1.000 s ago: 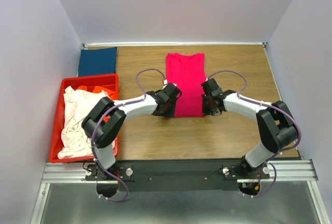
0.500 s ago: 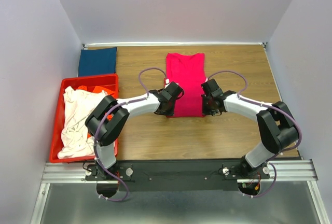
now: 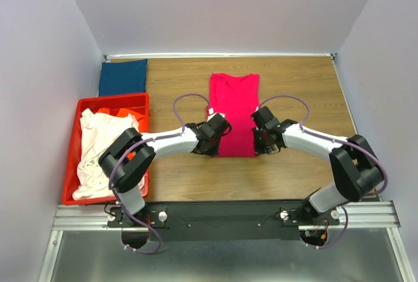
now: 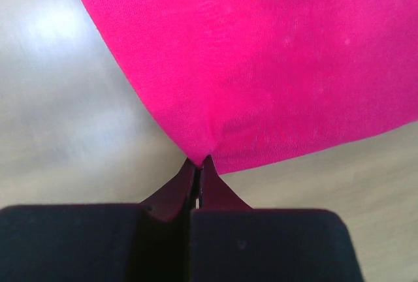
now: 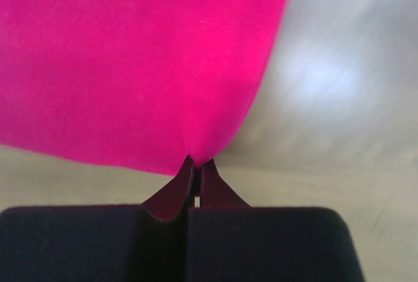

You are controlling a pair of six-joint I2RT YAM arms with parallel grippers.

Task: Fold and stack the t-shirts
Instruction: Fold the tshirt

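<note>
The left fingers (image 4: 173,194) and right fingers (image 5: 171,196) pinch the magenta t-shirt's (image 3: 233,102) near corners (thin bites); an uneven lift may slip one free.

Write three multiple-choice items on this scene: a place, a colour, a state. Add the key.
1. Where is the folded dark blue cloth t-shirt?
A. On the wooden table's far left corner, beyond the red plastic crate.
B. Under the right arm.
C. At the near right edge.
2. What colour is the crumpled cloth filling the crate's near part?
A. Green.
B. Black.
C. Cream-white.
3. How is the left gripper?
A. Wide open.
B. Shut on the magenta-pink cloth t-shirt's near hem.
C. Shut on nothing.
Key: 1 A, it lies past the crate's far rim; 2 C, pale against red walls; 3 B, the wrist view shows closed jaws pinching pink cloth.
</note>
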